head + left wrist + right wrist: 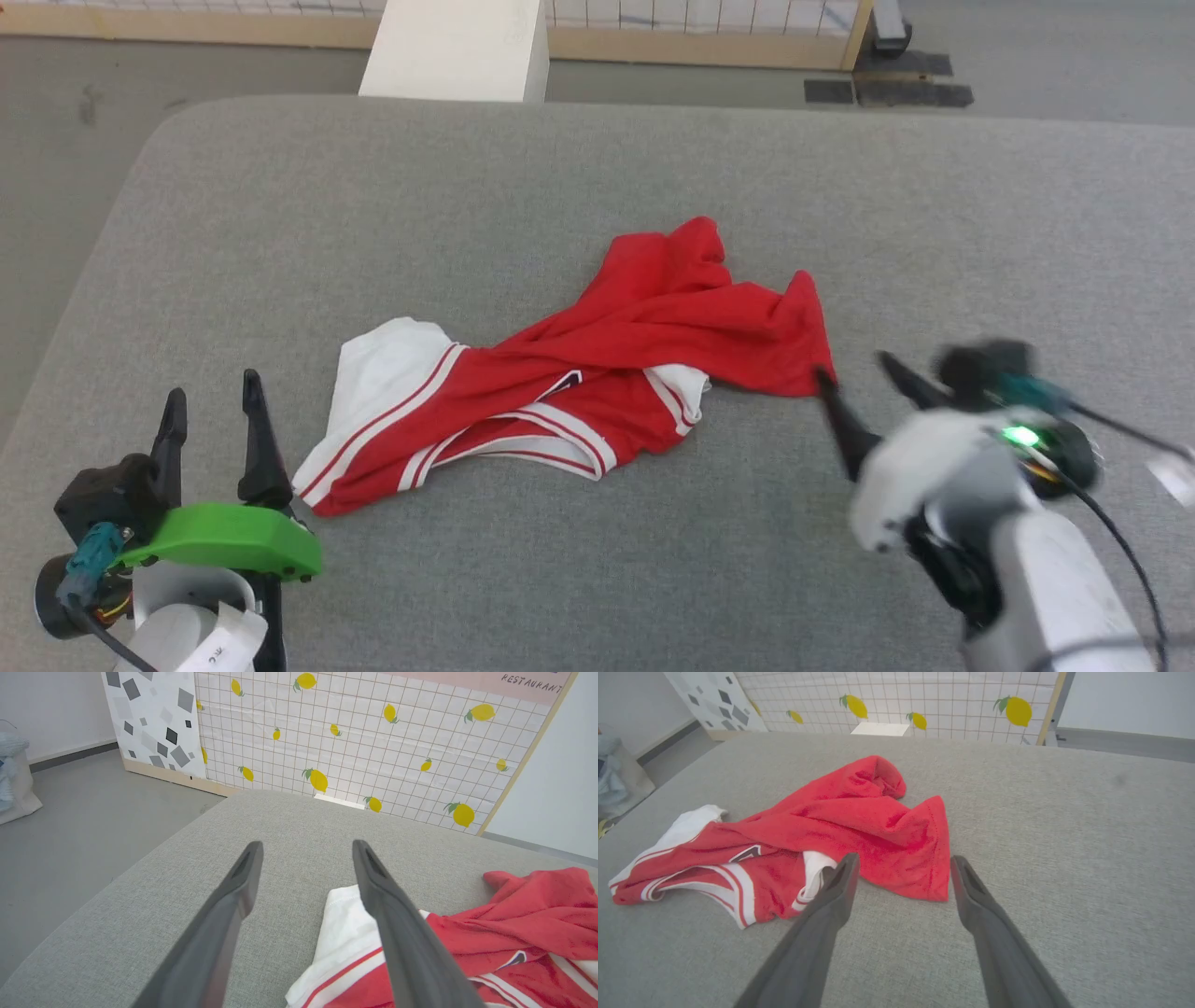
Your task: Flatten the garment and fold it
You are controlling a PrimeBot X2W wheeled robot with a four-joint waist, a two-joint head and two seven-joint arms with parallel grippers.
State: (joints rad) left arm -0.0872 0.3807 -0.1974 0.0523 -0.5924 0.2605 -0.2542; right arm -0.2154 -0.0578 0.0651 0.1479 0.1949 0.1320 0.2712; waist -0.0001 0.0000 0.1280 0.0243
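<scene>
The left gripper (212, 397) is spread wide and holds nothing. It is well above the table beside the white sleeve of the red jersey T-shirt (653, 317). The right gripper (861, 378) is spread wide too and empty, with one fingertip well above the table near the shirt's red corner. The shirt lies bunched up in the middle of the gray table (560, 168), with bare room all around it

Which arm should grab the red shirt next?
Right, probably: the open right gripper is well above the table near a red corner of the crumpled red jersey shirt; the left gripper sits farther from its white sleeve.
</scene>
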